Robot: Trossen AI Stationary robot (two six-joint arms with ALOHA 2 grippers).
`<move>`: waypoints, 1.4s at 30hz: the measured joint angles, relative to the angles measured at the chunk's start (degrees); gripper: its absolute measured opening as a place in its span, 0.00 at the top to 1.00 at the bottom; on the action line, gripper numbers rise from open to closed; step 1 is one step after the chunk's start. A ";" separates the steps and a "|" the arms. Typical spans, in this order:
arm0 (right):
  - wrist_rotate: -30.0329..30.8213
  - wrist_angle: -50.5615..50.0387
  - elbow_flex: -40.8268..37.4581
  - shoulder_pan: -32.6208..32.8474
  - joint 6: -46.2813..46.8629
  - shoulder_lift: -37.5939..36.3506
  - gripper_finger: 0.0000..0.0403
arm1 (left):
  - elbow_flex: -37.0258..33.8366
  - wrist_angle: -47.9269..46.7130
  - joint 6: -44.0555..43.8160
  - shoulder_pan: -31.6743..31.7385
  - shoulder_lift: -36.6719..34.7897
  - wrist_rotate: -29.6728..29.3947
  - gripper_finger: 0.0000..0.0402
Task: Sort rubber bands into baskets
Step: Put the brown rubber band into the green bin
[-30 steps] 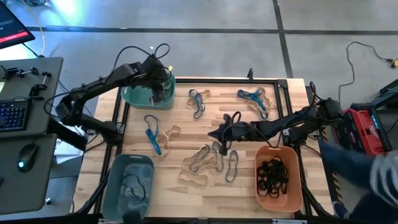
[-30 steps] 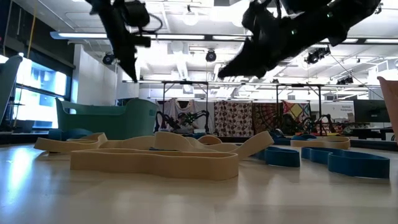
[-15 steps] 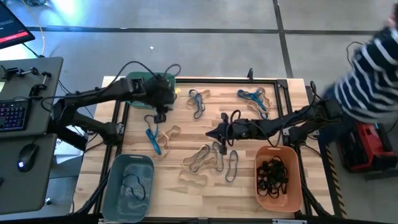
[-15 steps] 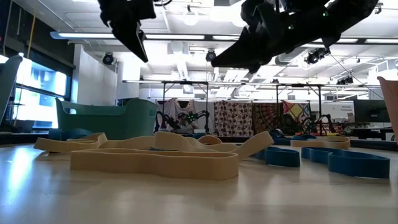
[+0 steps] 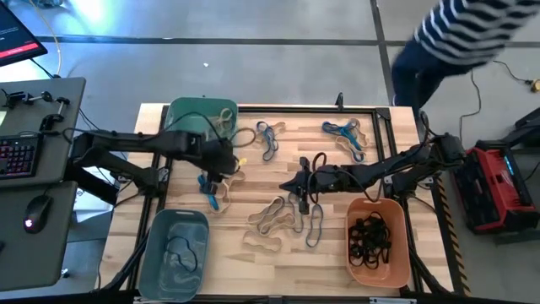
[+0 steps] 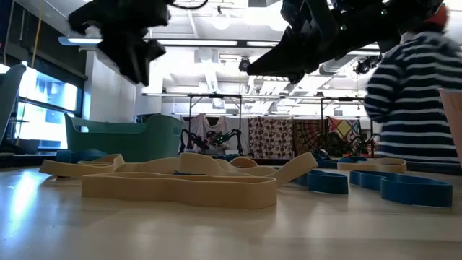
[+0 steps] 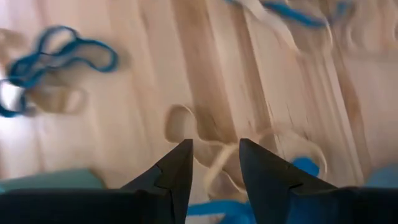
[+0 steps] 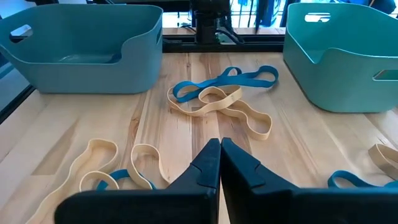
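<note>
Your left claw [image 5: 216,169] hovers part-open and empty over the tan and blue rubber bands [image 5: 218,187] lying limp on the table [image 5: 253,165] below the teal basket [image 5: 190,118]. They're light, floppy loops, so pinch one strand where it lifts off the wood. Farther right, your right claw [image 5: 294,182] is closed on nothing by the middle pile.

Both arms are matte black, built of slim jointed links with looping black cables along them. The left hand [image 5: 218,171] and right hand [image 5: 294,183] each end in two dark, tapered, wedge-shaped fingers [image 7: 178,174].
</note>
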 joint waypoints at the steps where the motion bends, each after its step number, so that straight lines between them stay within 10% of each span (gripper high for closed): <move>1: 0.00 -0.02 0.00 0.00 0.00 0.00 1.00 | -1.05 -0.10 0.39 -0.58 0.00 -0.17 0.69; 34: 0.04 -0.26 0.00 -0.01 0.08 0.01 1.00 | -11.81 9.09 6.01 -3.97 16.17 -5.55 0.70; 42: 0.03 -0.33 0.00 -0.02 0.20 0.00 1.00 | -11.79 9.74 8.02 -3.97 18.14 -6.23 0.93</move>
